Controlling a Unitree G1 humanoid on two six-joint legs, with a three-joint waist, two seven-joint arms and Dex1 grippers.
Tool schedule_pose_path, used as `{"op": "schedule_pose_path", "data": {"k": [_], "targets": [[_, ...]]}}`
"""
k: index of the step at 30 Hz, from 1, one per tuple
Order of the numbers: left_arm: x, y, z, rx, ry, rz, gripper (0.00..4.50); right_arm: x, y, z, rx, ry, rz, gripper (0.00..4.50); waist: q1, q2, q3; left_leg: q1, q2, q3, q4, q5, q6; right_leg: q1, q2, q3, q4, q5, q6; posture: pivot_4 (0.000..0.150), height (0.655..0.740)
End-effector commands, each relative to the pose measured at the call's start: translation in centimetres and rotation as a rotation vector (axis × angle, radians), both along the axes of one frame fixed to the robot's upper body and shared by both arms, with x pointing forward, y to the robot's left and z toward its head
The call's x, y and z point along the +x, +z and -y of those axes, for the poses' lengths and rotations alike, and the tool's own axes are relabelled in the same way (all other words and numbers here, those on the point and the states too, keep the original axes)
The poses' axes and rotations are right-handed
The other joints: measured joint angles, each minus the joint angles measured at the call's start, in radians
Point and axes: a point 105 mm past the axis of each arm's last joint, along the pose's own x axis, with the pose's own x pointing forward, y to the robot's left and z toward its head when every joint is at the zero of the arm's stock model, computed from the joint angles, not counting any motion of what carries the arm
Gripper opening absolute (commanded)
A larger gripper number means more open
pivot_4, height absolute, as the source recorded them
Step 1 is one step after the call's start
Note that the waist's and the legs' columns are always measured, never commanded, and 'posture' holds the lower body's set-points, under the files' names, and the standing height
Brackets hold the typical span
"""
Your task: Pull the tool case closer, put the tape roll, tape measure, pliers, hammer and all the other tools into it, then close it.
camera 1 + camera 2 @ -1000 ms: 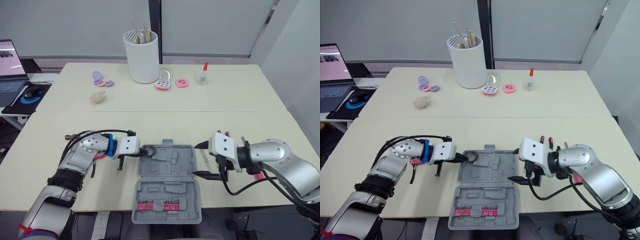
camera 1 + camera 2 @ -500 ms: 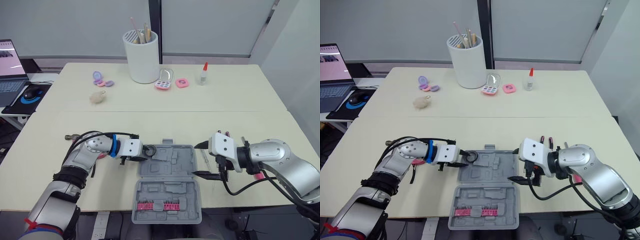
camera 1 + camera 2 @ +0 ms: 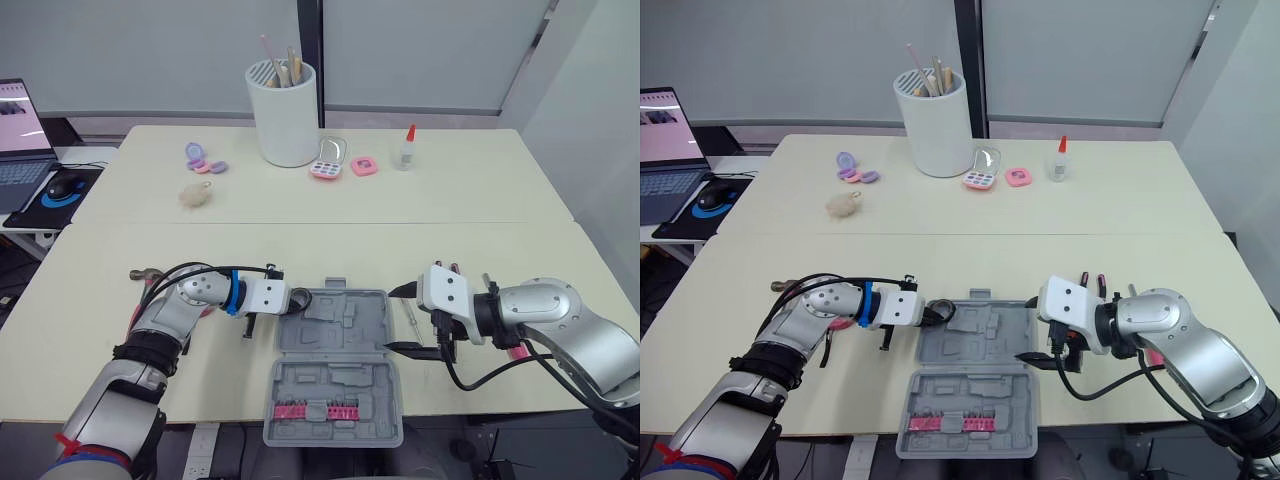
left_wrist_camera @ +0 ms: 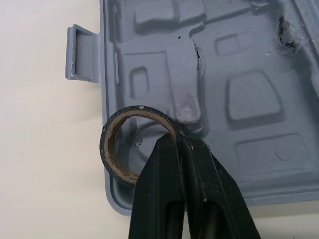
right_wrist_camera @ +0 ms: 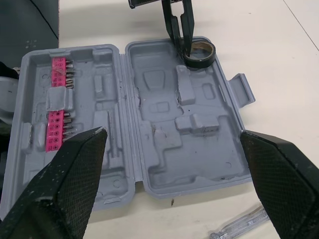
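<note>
Noted left gripper (image 4: 175, 141) pinching tape roll (image 4: 106, 154) at tool case (image 4: 249, 99) corner, rim part-hidden behind fingers (image 4: 159, 199); right gripper (image 3: 392, 320) spread wide.

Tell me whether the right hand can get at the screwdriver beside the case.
Probably yes: the right hand is open and next to the screwdriver, which lies on the table beside the case with nothing over it.
</note>
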Motion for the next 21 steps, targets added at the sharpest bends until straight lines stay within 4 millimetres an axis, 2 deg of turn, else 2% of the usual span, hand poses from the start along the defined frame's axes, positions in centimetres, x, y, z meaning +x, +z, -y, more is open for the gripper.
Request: {"op": "schedule_pose_path", "data": {"k": [1,5,7,9,11,15,21], "targets": [[-0.1,0.4,0.0,-0.001,-0.018,0.02,0.02,-0.1,1.1,-0.3,0.012,0.019,0.056,4.5,0.0,0.0,0.0,0.0,0.0,0.0,0.0,0.0,0.0,0.0,0.0,0.0,0.0,0.0,0.0,0.15,0.7376],[-0.1,1.6,-0.1,-0.033,-0.011,0.027,0.02,-0.2,1.1,-0.4,0.014,0.019,0.056,4.5,0.0,0.0,0.0,0.0,0.0,0.0,0.0,0.0,0.0,0.0,0.0,0.0,0.0,0.0,0.0,0.15,0.7376],[-0.2,3.6,-0.6,-0.079,0.014,0.032,0.02,-0.3,1.2,-0.4,0.019,0.016,0.055,4.5,-0.002,0.0,0.0,0.0,0.0,0.0,0.0,0.0,0.0,0.0,0.0,0.0,0.0,0.0,0.0,0.15,0.7376],[-0.8,4.7,-1.2,-0.087,0.03,0.011,0.02,-0.3,1.2,-0.4,0.021,0.017,0.054,4.5,-0.002,0.0,0.0,0.0,0.001,0.0,0.0,0.0,0.0,0.0,0.0,0.0,0.0,0.0,0.0,0.15,0.7376],[-1.7,5.0,-2.1,-0.096,0.074,-0.06,0.02,-0.5,1.2,-0.5,0.025,0.021,0.051,4.5,-0.003,0.0,0.0,0.0,0.002,-0.001,0.0,0.0,0.0,0.0,-0.001,0.0,0.0,0.0,0.0,0.15,0.7376],[-3.7,4.6,-4.4,-0.116,0.219,-0.191,0.02,-0.9,1.0,-0.7,0.031,0.038,0.03,4.5,-0.007,0.001,0.0,0.001,0.002,0.0,0.0,0.0,0.0,0.0,-0.001,0.001,0.0,0.0,0.0,0.15,0.7376],[-6.4,1.4,-6.7,-0.009,0.308,-0.24,0.02,-1.6,0.9,-1.2,0.029,0.082,-0.002,4.5,-0.002,0.001,0.0,0.001,0.002,0.0,0.0,0.0,0.0,0.0,-0.003,0.001,0.0,0.0,0.0,0.15,0.7376]]}}
